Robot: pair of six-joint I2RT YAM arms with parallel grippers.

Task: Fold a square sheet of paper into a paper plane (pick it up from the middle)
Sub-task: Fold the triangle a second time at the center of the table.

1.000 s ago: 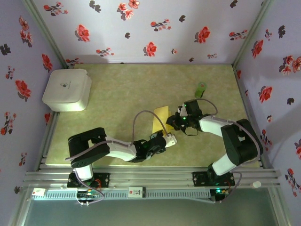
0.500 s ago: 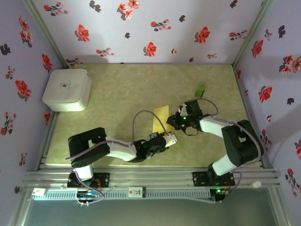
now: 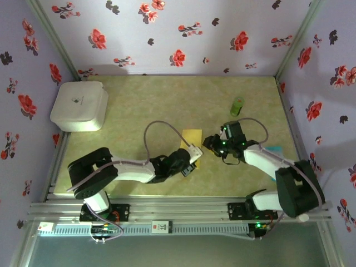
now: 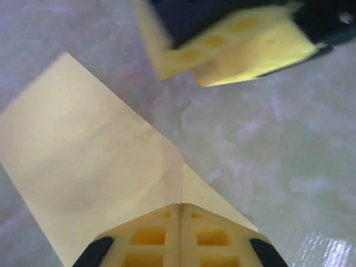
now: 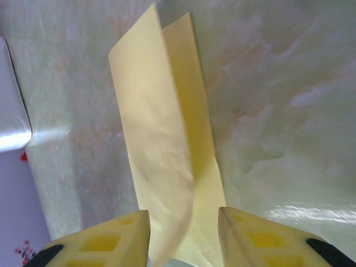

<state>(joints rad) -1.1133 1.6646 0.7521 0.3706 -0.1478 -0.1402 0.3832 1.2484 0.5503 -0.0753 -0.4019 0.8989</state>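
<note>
Left gripper [image 4: 179, 212] has just clamped shut on the near corner of the folded sheet [image 4: 94, 161], which lies mid table [image 3: 139, 105] with one flap raised. Right gripper [image 5: 182, 219] has parted its jaws. The sheet runs between them, apparently gripped only by the left. Judgement: the hold passes left and the right is free to crease.

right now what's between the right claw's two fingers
The folded yellow sheet of paper stands between the right claw's open fingers, clear in the right wrist view. The left claw is shut on it.
</note>
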